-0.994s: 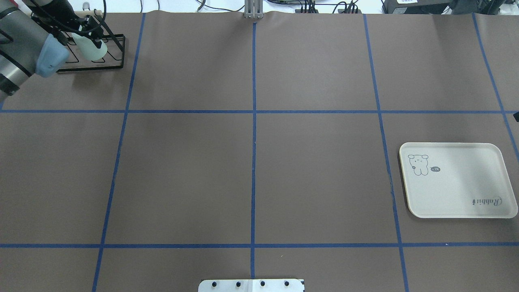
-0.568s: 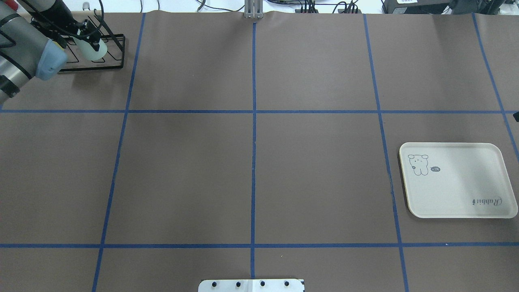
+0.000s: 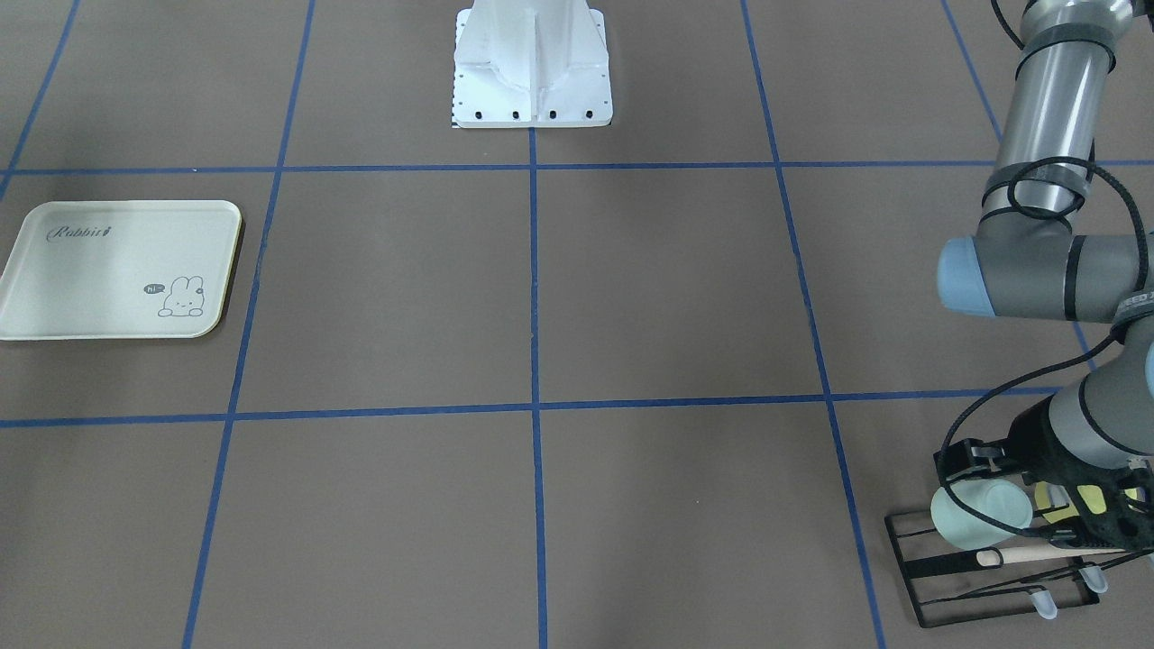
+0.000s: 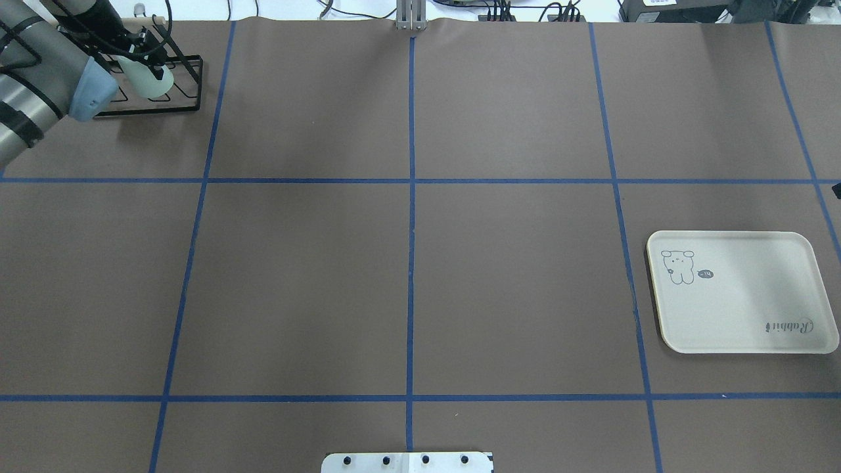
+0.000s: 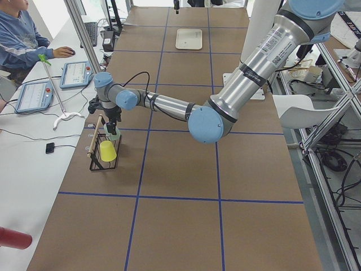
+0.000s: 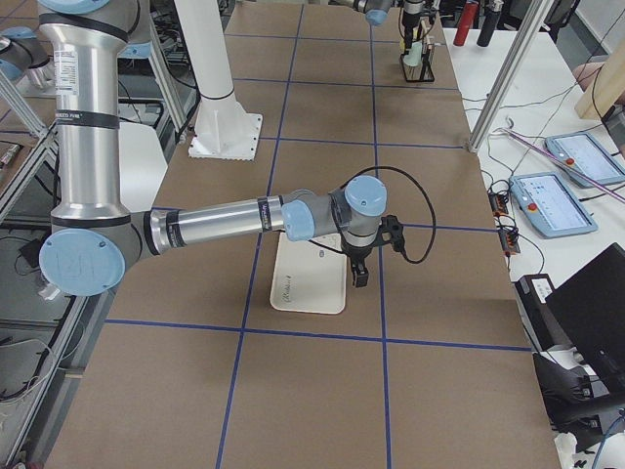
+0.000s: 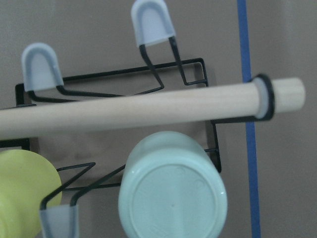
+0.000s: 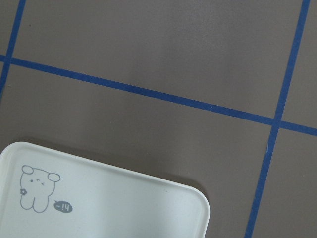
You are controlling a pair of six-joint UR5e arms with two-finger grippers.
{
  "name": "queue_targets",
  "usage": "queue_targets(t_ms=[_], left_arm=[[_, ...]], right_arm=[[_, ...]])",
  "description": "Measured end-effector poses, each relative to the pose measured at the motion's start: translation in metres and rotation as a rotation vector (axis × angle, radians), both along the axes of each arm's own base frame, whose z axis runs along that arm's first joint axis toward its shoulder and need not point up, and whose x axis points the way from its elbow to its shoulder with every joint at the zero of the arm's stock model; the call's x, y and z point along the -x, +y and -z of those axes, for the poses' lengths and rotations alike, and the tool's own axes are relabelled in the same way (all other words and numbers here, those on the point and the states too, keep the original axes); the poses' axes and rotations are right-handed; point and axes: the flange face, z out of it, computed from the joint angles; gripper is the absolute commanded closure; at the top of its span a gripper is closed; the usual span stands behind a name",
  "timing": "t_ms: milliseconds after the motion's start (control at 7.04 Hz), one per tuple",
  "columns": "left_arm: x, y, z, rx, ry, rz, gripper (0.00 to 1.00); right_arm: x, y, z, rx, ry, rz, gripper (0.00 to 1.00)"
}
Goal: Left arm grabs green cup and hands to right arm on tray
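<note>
The brown table (image 4: 407, 263), crossed by blue tape lines, is carrying everything. Directions are read from the overhead view, with 12 o'clock on the side away from the robot.

The left arm (image 5: 248, 84) is reaching out to the 10 o'clock corner. The right arm (image 6: 215, 223) is stretching low toward 3 o'clock. The cream tray (image 4: 742, 309) is lying flat at about 4 o'clock with nothing on it.

A black wire rack (image 3: 938, 566) is standing in the 10 o'clock corner. The green cup (image 7: 173, 198) is hanging tipped on it, its base facing the left wrist camera. It is sitting at 3 o'clock from a yellow cup (image 7: 20, 193) on the same rack. A wooden rod (image 7: 148, 106) is lying across the rack at 12 o'clock from both cups.

The left fingers (image 3: 966, 455) are sitting right at the green cup, but I cannot tell whether they are squeezing it. The right fingers (image 6: 356, 277) are hanging beside the tray, and they are wide open.
</note>
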Motion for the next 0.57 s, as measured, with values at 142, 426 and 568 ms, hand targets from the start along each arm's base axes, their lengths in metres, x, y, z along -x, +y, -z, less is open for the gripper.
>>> queue_targets(t_ms=[142, 426, 568], left_arm=[[-0.0008, -0.0031, 0.0017, 0.002, -0.001, 0.004, 0.02], [-0.0013, -0.0076, 0.0000, -0.004, -0.001, 0.008, 0.02], [-0.0013, -0.0105, 0.0000, -0.017, -0.006, 0.013, 0.02]], right_arm=[[0.0002, 0.0002, -0.0002, 0.001, 0.000, 0.000, 0.00], [0.0004, 0.0007, 0.0000, 0.001, -0.001, 0.001, 0.00], [0.0000, 0.0009, 0.0010, -0.001, -0.001, 0.000, 0.00]])
